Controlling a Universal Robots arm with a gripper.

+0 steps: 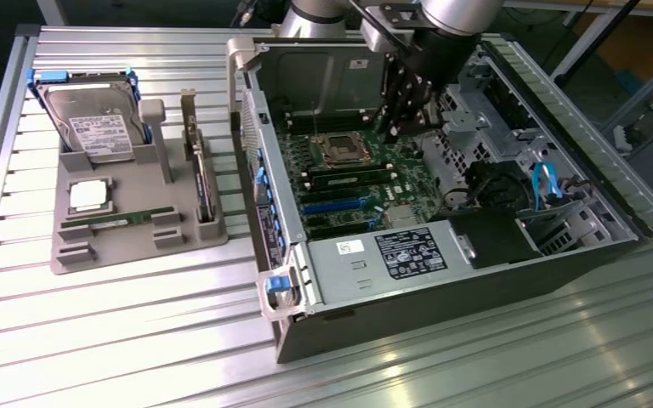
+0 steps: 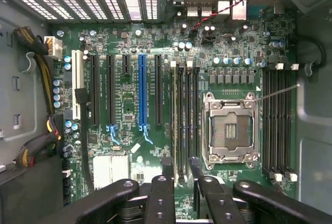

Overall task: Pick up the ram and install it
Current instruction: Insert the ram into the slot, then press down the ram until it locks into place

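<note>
The ram (image 1: 122,219) is a thin green stick lying flat in a slot of the grey holder tray (image 1: 133,255), on the exterior view's left, just below the square CPU chip (image 1: 88,195). My gripper (image 1: 400,129) hangs inside the open computer case (image 1: 440,280), over the motherboard (image 1: 355,183) and well away from the ram. In the wrist view the gripper (image 2: 180,168) is open. Its two dark fingertips (image 2: 167,171) straddle the long black memory slots (image 2: 184,115) beside the empty CPU socket (image 2: 230,128), and nothing sits between them.
A hard drive (image 1: 94,123) and an upright expansion card (image 1: 200,183) stand in the tray. A second bank of memory slots (image 2: 277,125) lies on the socket's other side. A blue card slot (image 2: 142,92), cable bundles (image 2: 36,146) and the case walls surround the board.
</note>
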